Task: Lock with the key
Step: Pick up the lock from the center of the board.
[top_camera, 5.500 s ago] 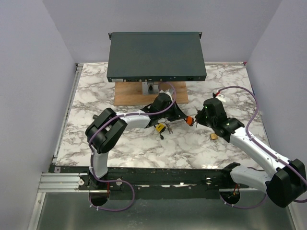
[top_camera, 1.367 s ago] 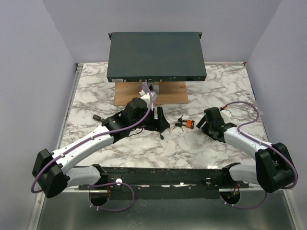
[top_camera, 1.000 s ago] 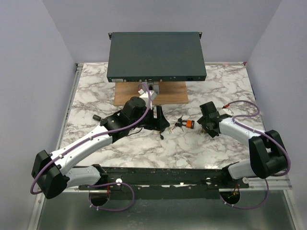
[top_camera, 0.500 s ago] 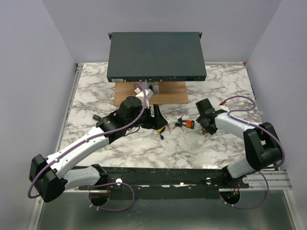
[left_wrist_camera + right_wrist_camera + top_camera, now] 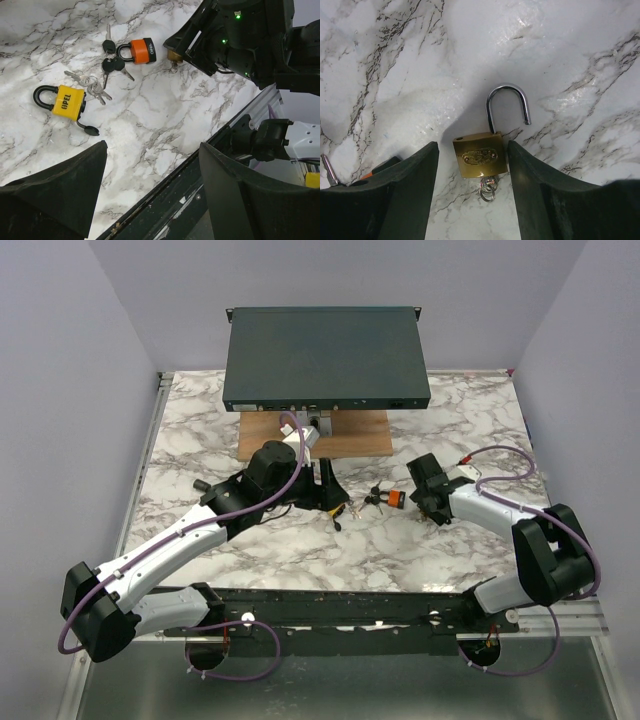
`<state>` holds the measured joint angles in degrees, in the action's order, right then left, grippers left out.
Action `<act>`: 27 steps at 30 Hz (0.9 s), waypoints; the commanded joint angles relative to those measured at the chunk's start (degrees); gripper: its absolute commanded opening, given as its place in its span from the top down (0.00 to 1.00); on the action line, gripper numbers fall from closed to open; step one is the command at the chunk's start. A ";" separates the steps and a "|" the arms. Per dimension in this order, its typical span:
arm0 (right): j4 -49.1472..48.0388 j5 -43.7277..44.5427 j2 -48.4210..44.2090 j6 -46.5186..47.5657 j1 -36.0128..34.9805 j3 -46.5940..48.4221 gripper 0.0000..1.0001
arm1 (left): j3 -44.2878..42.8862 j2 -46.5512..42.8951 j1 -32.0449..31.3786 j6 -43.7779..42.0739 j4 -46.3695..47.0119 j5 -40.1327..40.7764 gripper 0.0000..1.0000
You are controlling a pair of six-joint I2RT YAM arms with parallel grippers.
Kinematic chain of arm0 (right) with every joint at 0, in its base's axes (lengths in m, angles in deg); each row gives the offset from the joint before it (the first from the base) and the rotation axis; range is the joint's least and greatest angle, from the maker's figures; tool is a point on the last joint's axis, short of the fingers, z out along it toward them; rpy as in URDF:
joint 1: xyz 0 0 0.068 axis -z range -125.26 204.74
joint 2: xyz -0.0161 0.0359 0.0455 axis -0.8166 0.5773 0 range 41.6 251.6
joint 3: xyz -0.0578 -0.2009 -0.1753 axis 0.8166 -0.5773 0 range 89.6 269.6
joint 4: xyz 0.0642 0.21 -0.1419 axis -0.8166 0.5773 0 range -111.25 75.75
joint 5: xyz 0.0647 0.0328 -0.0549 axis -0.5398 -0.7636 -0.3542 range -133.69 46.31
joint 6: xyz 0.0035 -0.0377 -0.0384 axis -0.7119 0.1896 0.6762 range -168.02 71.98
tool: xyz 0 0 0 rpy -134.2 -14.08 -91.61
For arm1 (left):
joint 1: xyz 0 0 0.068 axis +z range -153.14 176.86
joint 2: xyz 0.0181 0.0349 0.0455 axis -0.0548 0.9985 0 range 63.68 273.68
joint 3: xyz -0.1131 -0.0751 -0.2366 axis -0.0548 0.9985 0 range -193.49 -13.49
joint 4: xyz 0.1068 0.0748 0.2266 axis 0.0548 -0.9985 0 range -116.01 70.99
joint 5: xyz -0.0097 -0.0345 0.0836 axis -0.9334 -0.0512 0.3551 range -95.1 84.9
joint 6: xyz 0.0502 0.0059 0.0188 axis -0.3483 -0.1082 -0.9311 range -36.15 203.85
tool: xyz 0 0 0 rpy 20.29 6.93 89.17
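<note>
Marble-patterned table top (image 5: 200,530) is being taken up at its far edge by a black rack unit (image 5: 325,355), which is being carried on a wooden board (image 5: 270,435). Both arms are being stretched toward the middle of the table. The left arm (image 5: 190,535) is being reached in from the near left and the right arm (image 5: 500,515) from the near right.

The left gripper (image 5: 152,150) is being held above the marble with its jaws spread wide and nothing between them.

The right gripper (image 5: 472,147) is being held low over the table. Its jaws are being kept apart on either side of a brass padlock (image 5: 480,155). A gap is being shown on one side of the lock, while the other finger is lying right against it or just beside it. The brass padlock is lying flat with its shackle swung open and a small ring at its lower end.

A yellow padlock (image 5: 66,101) is lying flat in the left wrist view, with a few silver keys (image 5: 92,86) just beside it. An orange padlock (image 5: 141,50) is lying farther on, near the right gripper.

The key is being shown among a bunch of dark-headed keys (image 5: 113,64). The bunch is lying on the marble between the yellow and orange padlocks, close by the orange one's shackle and apart from both grippers.
</note>
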<state>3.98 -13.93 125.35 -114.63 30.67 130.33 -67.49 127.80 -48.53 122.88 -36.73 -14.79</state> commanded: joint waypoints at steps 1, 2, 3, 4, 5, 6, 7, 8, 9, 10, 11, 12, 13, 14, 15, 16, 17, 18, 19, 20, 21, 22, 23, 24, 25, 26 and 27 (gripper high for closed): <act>8.16 -2.31 2.58 -0.81 -1.36 -2.62 0.41 | -1.18 -0.35 0.21 0.35 -0.57 -0.94 0.28; 8.81 -1.62 3.05 -0.84 -2.06 -2.23 0.42 | -1.25 -0.33 0.19 0.42 -0.64 -0.94 0.28; 9.93 -0.87 3.44 -1.38 -2.81 -1.68 0.42 | -1.37 -0.22 0.20 0.44 -0.59 -1.02 0.28; 10.93 -0.02 3.88 -1.92 -3.32 -1.31 0.42 | -1.44 -0.22 0.20 0.42 -0.58 -1.03 0.28; 11.56 0.27 4.26 -2.57 -3.43 -1.10 0.42 | -1.46 -0.14 0.17 0.48 -0.61 -1.03 0.28; 11.53 0.39 4.73 -2.65 -3.41 -0.97 0.42 | -1.55 -0.13 0.20 0.52 -0.61 -1.03 0.28; 11.47 0.51 5.24 -2.58 -3.39 -0.66 0.42 | -1.54 -0.05 0.13 0.53 -0.60 -1.11 0.28; 11.50 0.55 6.02 -2.57 -3.43 0.00 0.43 | -1.55 -0.02 0.21 0.61 -0.49 -1.19 0.28; 11.82 0.42 6.78 -2.54 -3.41 0.63 0.45 | -1.60 0.04 0.15 0.61 -0.52 -1.37 0.28; 12.17 0.75 7.62 -2.66 -3.43 1.36 0.46 | -1.64 0.06 0.18 0.61 -0.54 -1.46 0.28; 12.44 0.89 8.35 -2.67 -3.41 1.73 0.50 | -1.71 0.05 0.20 0.60 -0.67 -1.48 0.28; 12.72 1.32 8.89 -2.68 -3.43 2.02 0.53 | -1.81 0.00 0.18 0.48 -0.83 -1.34 0.28; 12.77 1.52 9.24 -2.65 -3.41 2.07 0.58 | -1.89 -0.10 0.21 0.35 -0.99 -1.29 0.28; 12.59 1.59 9.49 -2.60 -3.43 1.92 0.64 | -1.87 -0.21 0.14 0.26 -1.18 -1.08 0.28; 12.22 1.43 9.51 -2.40 -3.43 1.66 0.68 | -1.90 -0.31 0.25 0.09 -1.25 -0.92 0.28; 11.81 1.20 9.37 -1.87 -3.39 1.48 0.74 | -1.85 -0.42 0.29 0.02 -1.32 -0.78 0.28; 11.68 0.97 8.99 -1.44 -3.43 1.50 0.79 | -1.90 -0.41 0.33 -0.03 -1.43 -0.85 0.28; 11.72 0.95 8.38 -0.66 -3.43 1.73 0.84 | -1.94 -0.35 0.50 0.00 -1.57 -0.98 0.28; 11.97 1.16 7.53 0.15 -3.42 2.25 0.88 | -2.01 -0.27 0.66 -0.05 -1.54 -1.23 0.28; 12.60 1.27 6.36 1.36 -3.43 2.89 0.92 | -2.28 -0.31 0.86 -0.09 -1.62 -1.52 0.28; 13.06 1.34 5.01 2.85 -3.42 3.83 0.95 | -2.48 -0.25 1.07 -0.30 -1.83 -1.92 0.28; 13.73 1.22 3.12 4.55 -3.46 4.84 0.97 | -2.92 -0.29 1.30 -0.70 -2.04 -2.29 0.28; 13.73 0.25 1.30 7.26 -3.45 5.96 0.99 | -3.52 -0.32 1.51 -1.34 -2.40 -2.56 0.28; 13.55 -1.21 -1.00 9.57 -3.48 7.38 0.99 | -4.11 -0.43 1.61 -2.24 -2.79 -2.99 0.28; 13.48 -3.02 -2.72 12.59 -3.51 8.44 0.99 | -4.88 -0.63 1.69 -3.11 -2.98 -3.54 0.28; 13.83 -4.26 -4.70 14.08 -3.64 9.76 0.99 | -5.55 -0.91 1.70 -4.09 -3.43 -3.87 0.28; 13.36 -6.94 -6.18 16.59 -3.61 10.66 0.99 | -6.70 -1.16 1.70 -5.01 -3.86 -4.10 0.28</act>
<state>15.30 -13.78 126.07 -107.83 27.41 135.76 -69.44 127.86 -47.33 122.09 -38.96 -16.02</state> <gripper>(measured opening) 0.330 0.721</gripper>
